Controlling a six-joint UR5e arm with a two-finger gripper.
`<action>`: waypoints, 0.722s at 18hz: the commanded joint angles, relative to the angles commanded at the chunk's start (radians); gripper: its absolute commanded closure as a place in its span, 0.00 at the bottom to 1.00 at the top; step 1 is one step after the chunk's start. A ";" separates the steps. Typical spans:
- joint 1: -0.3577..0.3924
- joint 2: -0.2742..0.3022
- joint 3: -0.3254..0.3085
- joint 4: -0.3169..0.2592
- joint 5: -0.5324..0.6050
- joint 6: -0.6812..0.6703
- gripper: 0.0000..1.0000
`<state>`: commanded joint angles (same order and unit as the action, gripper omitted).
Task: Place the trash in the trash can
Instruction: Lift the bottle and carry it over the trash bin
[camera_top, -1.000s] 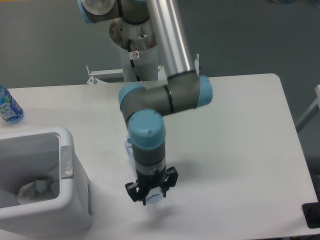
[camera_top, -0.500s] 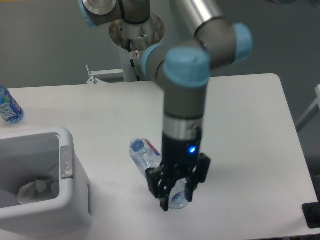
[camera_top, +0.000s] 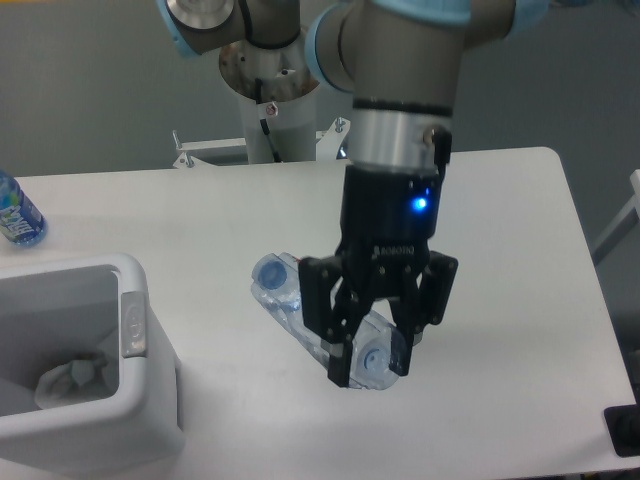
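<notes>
The claw (camera_top: 372, 362) is clenched around the clear bottle (camera_top: 300, 315) near its base end; the bottle's other end points toward ten o'clock. At eight o'clock from it stands the trash can (camera_top: 150, 400), with the crumpled wrapper (camera_top: 70, 378) lying inside. Farther back, at the white surface's (camera_top: 500, 220) left edge, lies a blue-labelled bottle (camera_top: 17, 215).

Since prev. frames the gripper (camera_top: 372, 365), clamped on the clear bottle (camera_top: 310, 325), has lifted it off the table (camera_top: 500, 250) & toward cam.
</notes>
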<state>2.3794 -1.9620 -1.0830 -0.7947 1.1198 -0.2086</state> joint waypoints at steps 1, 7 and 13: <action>-0.014 0.000 0.000 0.003 0.000 -0.002 0.38; -0.141 -0.002 -0.009 0.005 -0.002 -0.003 0.38; -0.213 -0.014 -0.015 0.005 0.000 -0.008 0.38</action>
<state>2.1661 -1.9758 -1.0983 -0.7900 1.1198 -0.2163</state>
